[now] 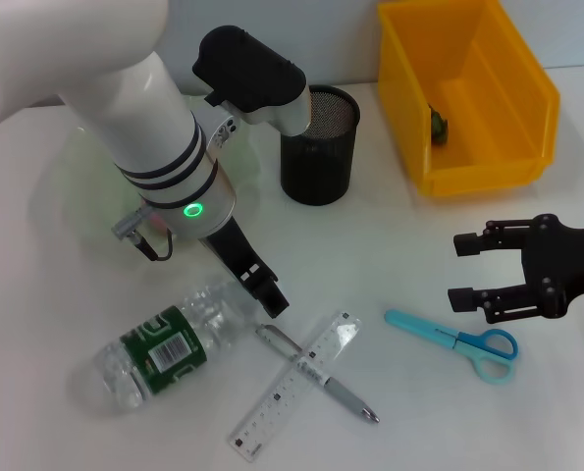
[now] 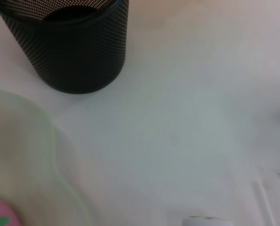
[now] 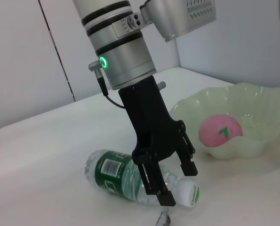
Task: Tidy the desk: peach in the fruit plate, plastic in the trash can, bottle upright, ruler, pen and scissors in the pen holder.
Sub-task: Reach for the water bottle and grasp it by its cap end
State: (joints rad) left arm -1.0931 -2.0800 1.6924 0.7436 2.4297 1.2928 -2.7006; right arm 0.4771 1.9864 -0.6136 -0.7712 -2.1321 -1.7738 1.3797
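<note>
A clear bottle (image 1: pixel 164 345) with a green label lies on its side at the front left; it also shows in the right wrist view (image 3: pixel 125 176). My left gripper (image 1: pixel 272 294) is open at its cap end, and in the right wrist view (image 3: pixel 173 181) its fingers stand on either side of the neck. The pen (image 1: pixel 321 378) lies crossed under the clear ruler (image 1: pixel 296 385). Blue scissors (image 1: pixel 458 340) lie to the right. The black mesh pen holder (image 1: pixel 318 144) stands behind. The peach (image 3: pixel 220 132) sits in the pale green plate (image 3: pixel 245 94). My right gripper (image 1: pixel 465 270) is open above the scissors.
A yellow bin (image 1: pixel 463 93) stands at the back right with a small dark item (image 1: pixel 437 126) inside. The left arm hides most of the plate (image 1: pixel 76 157) in the head view. The left wrist view shows the pen holder (image 2: pixel 74 47) and the plate rim (image 2: pixel 41 132).
</note>
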